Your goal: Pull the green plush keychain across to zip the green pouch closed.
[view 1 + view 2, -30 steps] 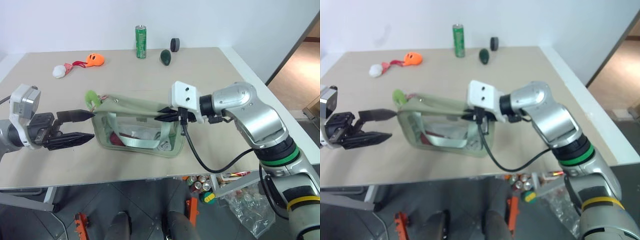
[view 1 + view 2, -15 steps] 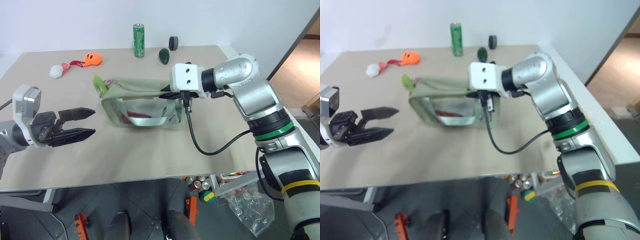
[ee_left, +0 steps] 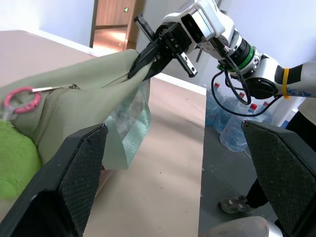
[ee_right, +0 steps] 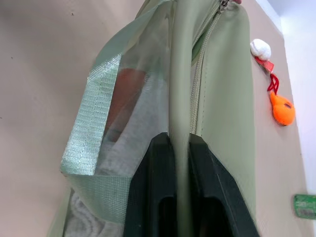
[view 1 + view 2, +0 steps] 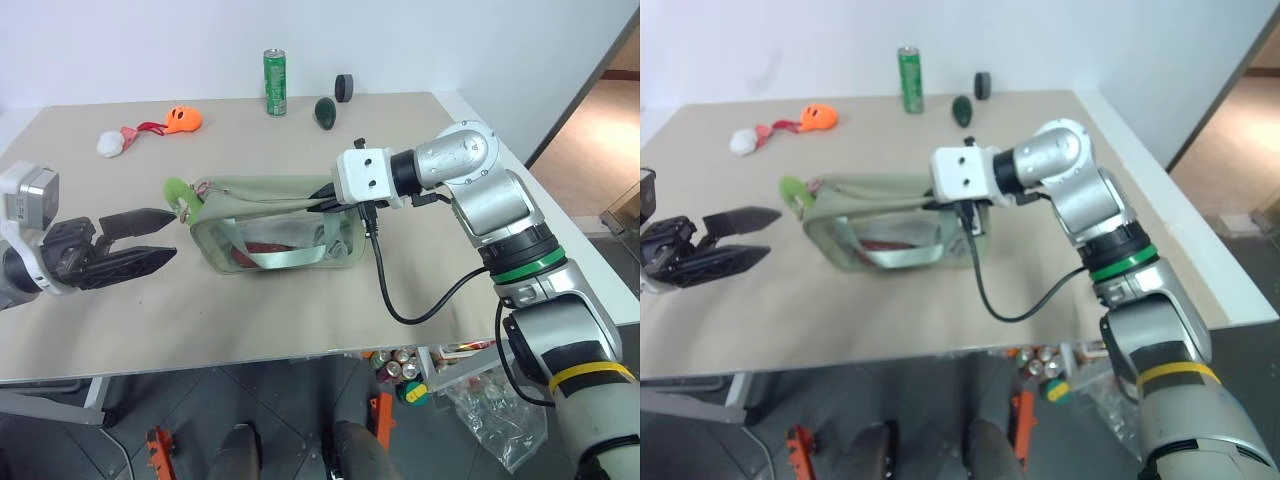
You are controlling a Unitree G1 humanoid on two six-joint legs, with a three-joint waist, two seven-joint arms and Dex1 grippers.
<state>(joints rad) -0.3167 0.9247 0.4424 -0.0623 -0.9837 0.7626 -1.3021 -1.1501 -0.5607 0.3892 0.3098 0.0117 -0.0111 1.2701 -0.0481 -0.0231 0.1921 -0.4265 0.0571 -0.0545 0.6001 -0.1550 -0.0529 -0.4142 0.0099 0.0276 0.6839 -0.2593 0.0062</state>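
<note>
The green pouch point(image 5: 275, 225) stands on the table with its clear window facing me and red and white items inside. My right gripper point(image 5: 320, 201) is shut on the pouch's top right corner; in the right wrist view the fabric edge point(image 4: 180, 89) runs between its fingers point(image 4: 154, 182). The green plush keychain point(image 5: 180, 191) hangs on a pink loop point(image 3: 22, 98) at the pouch's top left end. My left gripper point(image 5: 172, 235) is open just left of the pouch, its upper finger tip right below the keychain and nothing between its pads point(image 3: 74, 187).
At the table's far edge stand a green soda can point(image 5: 274, 82), a dark green egg shape point(image 5: 325, 111) and a black round object point(image 5: 344, 87). An orange plush point(image 5: 182, 119) on a red cord with a white ball point(image 5: 110, 143) lies back left. A black cable point(image 5: 400, 300) droops from my right wrist.
My right wrist rolled, swinging the pouch away from me and tilting it, then set it upright again. The keychain swung away and back, and now sits just above my open left gripper's tip.
</note>
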